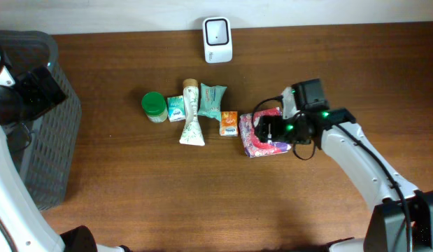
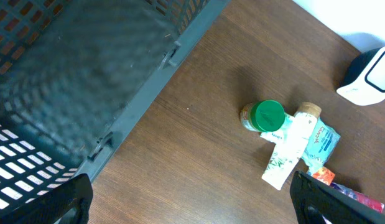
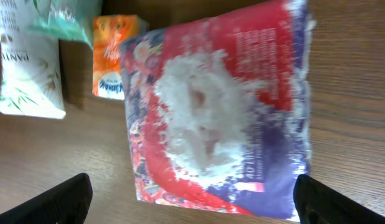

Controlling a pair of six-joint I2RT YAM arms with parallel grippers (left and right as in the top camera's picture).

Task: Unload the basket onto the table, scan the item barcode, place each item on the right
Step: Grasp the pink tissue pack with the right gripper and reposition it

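Hanging low over the middle of the wooden table, the right fingers stand spread wide and grasp nothing. In the right wrist view their dark tips sit at the two lower corners, with the bag of rice lying flat on the table beneath and between them. The bag is printed in red and purple with white lettering, and a clear window in its middle shows white grains. Whether either tip touches the bag's edge cannot be told. Just beside the bag's left far corner lies a small orange box. Farther left, a white tube with a leaf print lies flat, its beige cap pointing to the far side and its flat end to the near side. A teal packet lies against the tube's right side, a small white and teal box lies against its left, and a jar with a green lid stands just left of that box. At the table's left edge sits a dark grey slotted basket; the left fingers hang above it, released and wide apart, holding nothing. Farthest off, by the wall at the table's back edge, stands the white barcode scanner, well apart from the bag and the row of goods.
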